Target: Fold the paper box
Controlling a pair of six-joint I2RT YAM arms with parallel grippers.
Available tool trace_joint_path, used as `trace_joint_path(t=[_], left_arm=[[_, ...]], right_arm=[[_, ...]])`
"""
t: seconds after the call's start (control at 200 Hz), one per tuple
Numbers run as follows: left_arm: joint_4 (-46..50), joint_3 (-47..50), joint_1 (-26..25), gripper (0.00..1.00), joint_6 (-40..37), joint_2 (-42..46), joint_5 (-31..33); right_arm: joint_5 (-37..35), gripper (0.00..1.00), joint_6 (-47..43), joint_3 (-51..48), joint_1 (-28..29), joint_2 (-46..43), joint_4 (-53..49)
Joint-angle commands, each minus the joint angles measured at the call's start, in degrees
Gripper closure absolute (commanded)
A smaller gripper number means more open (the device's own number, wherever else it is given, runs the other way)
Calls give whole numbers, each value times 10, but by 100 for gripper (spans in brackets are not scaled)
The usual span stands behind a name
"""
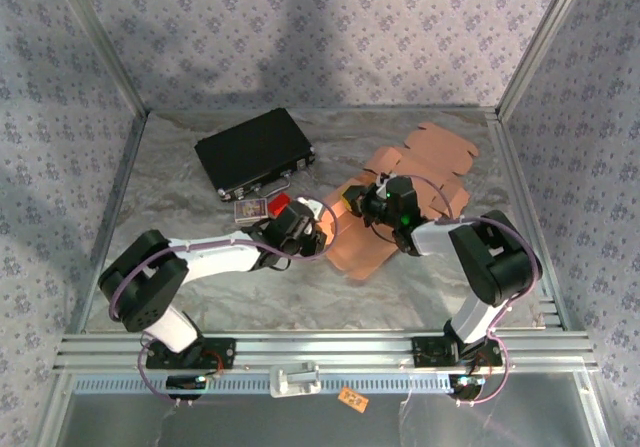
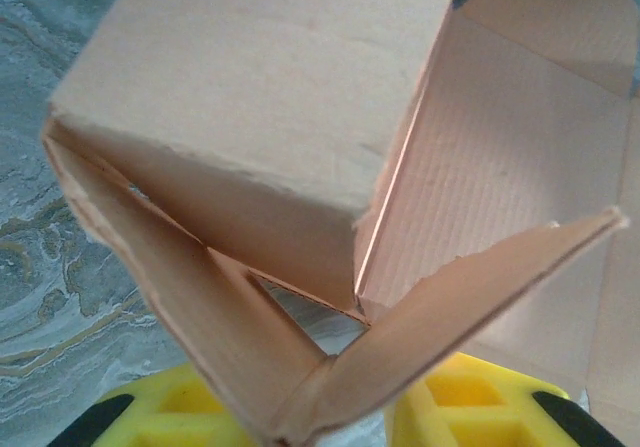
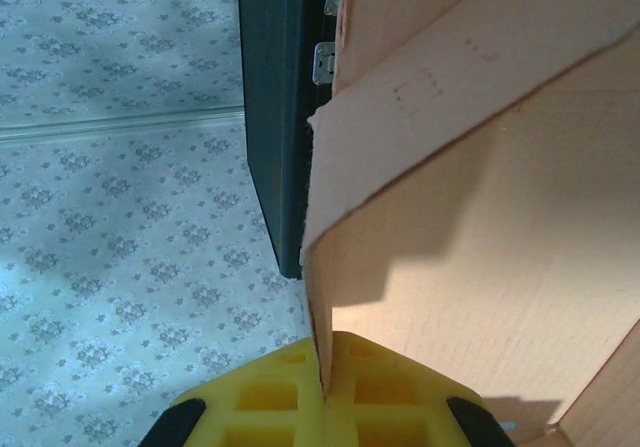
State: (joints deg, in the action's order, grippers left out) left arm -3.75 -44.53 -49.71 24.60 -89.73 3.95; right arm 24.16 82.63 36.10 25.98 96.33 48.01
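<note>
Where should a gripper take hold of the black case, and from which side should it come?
Take the black case by its thin latch edge, pinching lid and bottom, and come in low from the near side. It lies flat and closed, and its lid looks too broad for the jaws, whereas that edge faces the arms.

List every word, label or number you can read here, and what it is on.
None can be read.
Card beside the black case: print too small.
Orange tag at the near edge: too small.
Cardboard box: plain, no print seen.
</note>
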Motion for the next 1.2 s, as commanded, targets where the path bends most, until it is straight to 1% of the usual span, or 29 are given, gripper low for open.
trace_joint_path(t=[0.0, 0.18, 0.31, 0.44, 0.59, 0.81, 1.119, 1.199], left_arm=[[-15, -18, -5, 70, 35, -9, 41], [-2, -25, -10, 69, 52, -20, 77], [-5, -25, -11, 69, 62, -23, 86], [-9, -29, -13, 69, 68, -31, 90], [-4, -40, -18, 69, 70, -41, 97], [9, -46, -21, 71, 85, -48, 115], [34, -79, -25, 70, 107, -72, 146], [37, -87, -27, 73, 109, -80, 154]], right_arm=[[-13, 100, 12, -13, 4, 11, 58], [-17, 100, 7, -35, 6, 6, 92], [-18, 100, -9, -49, 11, 2, 105], [-34, 100, -26, -53, 22, 5, 116], [-67, 100, -50, -61, 38, 6, 126], [-101, 100, -89, -90, 46, 8, 135], [-119, 100, -76, -84, 59, 17, 133], [-126, 100, -68, -82, 63, 19, 131]])
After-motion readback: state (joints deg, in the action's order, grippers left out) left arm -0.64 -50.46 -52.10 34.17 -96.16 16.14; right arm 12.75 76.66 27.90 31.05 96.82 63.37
